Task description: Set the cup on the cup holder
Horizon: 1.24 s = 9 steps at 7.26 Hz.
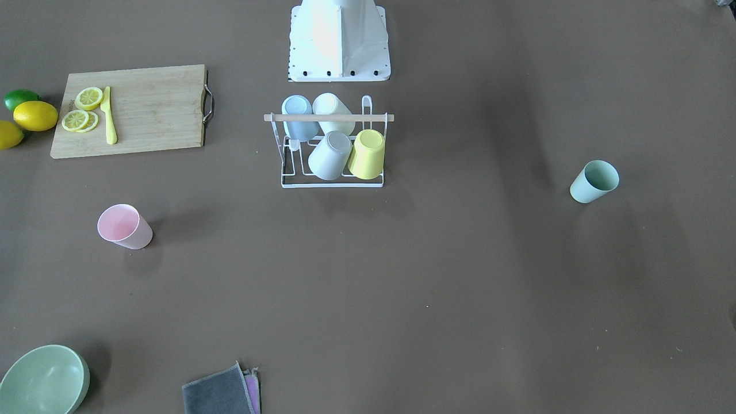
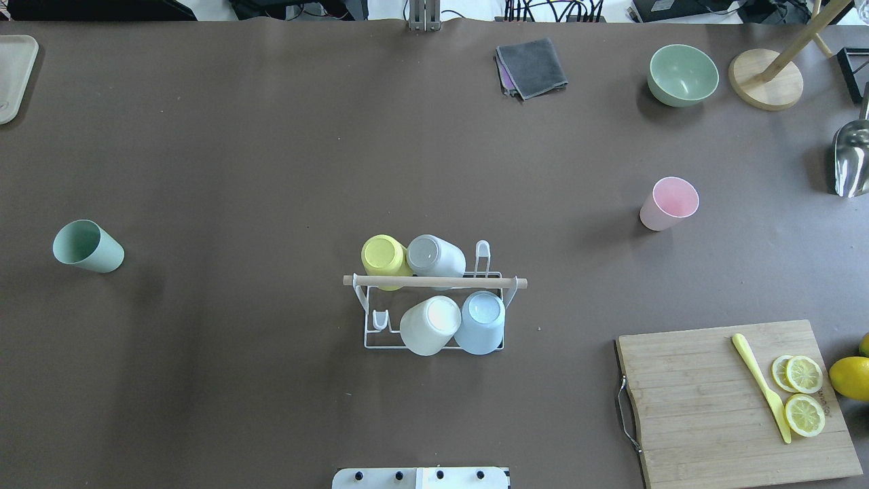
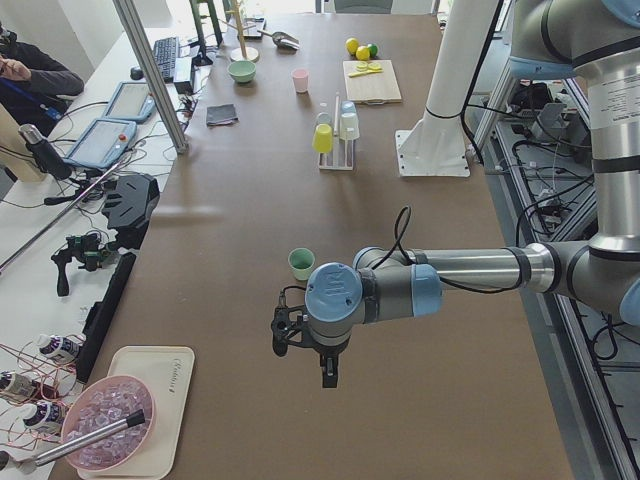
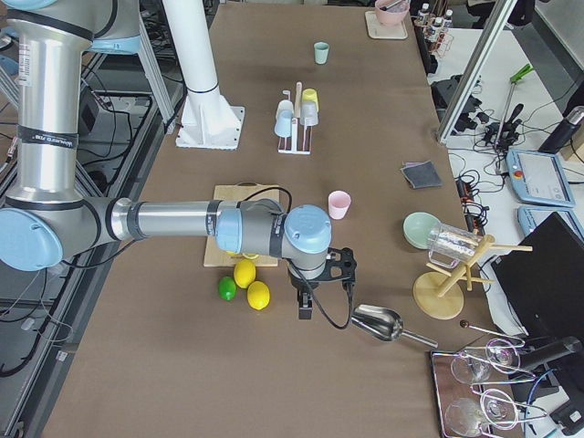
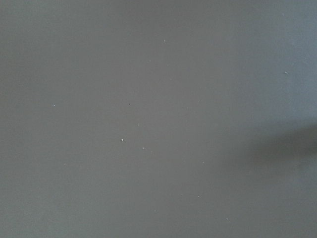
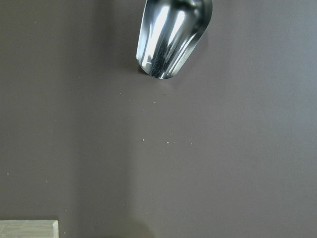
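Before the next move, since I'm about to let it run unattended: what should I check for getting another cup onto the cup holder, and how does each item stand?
1. Loose cup to pick: ok. The green cup and the pink cup stand upright on the table, away from the cup holder.
2. Free place on the cup holder: ok. It carries four cups; two prongs are bare.
3. The left gripper open: cannot tell; only a side view shows it.
4. The right gripper open: cannot tell, same reason.
5. Room round the right gripper: not ok, I think; a metal scoop and lemons lie close to it.
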Tool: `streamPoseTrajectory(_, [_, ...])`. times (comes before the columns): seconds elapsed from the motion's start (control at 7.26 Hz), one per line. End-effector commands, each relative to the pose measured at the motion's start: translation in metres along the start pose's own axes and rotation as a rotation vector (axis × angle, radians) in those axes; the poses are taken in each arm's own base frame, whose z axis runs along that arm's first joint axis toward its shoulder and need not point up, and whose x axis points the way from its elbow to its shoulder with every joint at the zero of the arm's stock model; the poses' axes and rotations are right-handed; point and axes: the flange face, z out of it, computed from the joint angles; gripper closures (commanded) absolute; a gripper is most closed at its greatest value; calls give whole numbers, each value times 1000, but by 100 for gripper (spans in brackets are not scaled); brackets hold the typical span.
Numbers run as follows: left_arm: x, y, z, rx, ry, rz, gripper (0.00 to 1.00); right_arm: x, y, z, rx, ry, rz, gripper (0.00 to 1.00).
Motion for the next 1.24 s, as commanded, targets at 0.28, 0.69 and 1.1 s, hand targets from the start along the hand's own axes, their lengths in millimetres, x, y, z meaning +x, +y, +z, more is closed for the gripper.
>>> streamPoseTrajectory(0.28, [0, 1, 0, 0, 0, -1, 1, 7, -11, -31, -9, 37, -22, 1])
streamPoseTrajectory(0.69, [-2, 1, 2, -1, 2, 6, 1, 12, -11, -30, -10, 50, 2, 1])
streamPoseTrajectory(1.1, [1, -2, -1, 5, 7, -1, 1, 22, -7, -29, -7, 54, 104, 1])
